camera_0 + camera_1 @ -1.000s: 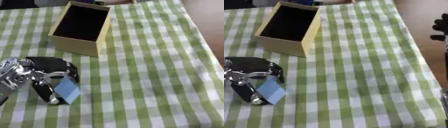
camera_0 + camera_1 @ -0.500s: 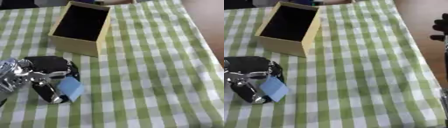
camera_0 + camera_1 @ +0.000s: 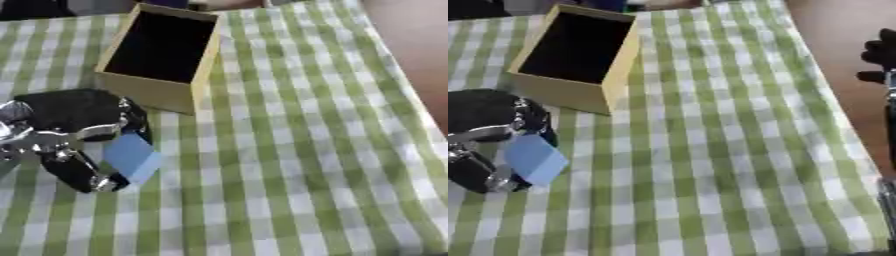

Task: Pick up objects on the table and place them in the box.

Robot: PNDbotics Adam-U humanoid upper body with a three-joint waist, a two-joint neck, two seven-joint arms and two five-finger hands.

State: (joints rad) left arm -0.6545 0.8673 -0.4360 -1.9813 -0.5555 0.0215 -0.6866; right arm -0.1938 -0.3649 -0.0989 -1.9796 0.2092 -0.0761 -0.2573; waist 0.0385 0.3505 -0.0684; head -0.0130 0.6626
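The left robot hand [image 3: 66, 135] sits nearest, below and to the left of the box, with its fingers and thumb closed on a small pale-blue square piece [image 3: 131, 156] that sticks out to its right. Over the last second the hand has carried that piece up the picture: it was already just below the box, and now the top of the hand is just beside the box's near wall. The blue piece looks raised off the green-checked surface [image 3: 289, 165], though whether it is fully clear cannot be told.

So the pick-up appears done and the carry is under way; what remains is to lift over the near wall and let go above the opening.

The box [image 3: 162, 95], yellowish outside and dark inside, stands open and upright beyond the hand, and nothing shows inside it.

To the right of the box, past the surface's edge, the right robot hand [image 3: 880, 54] shows only as dark fingers; its state cannot be told.
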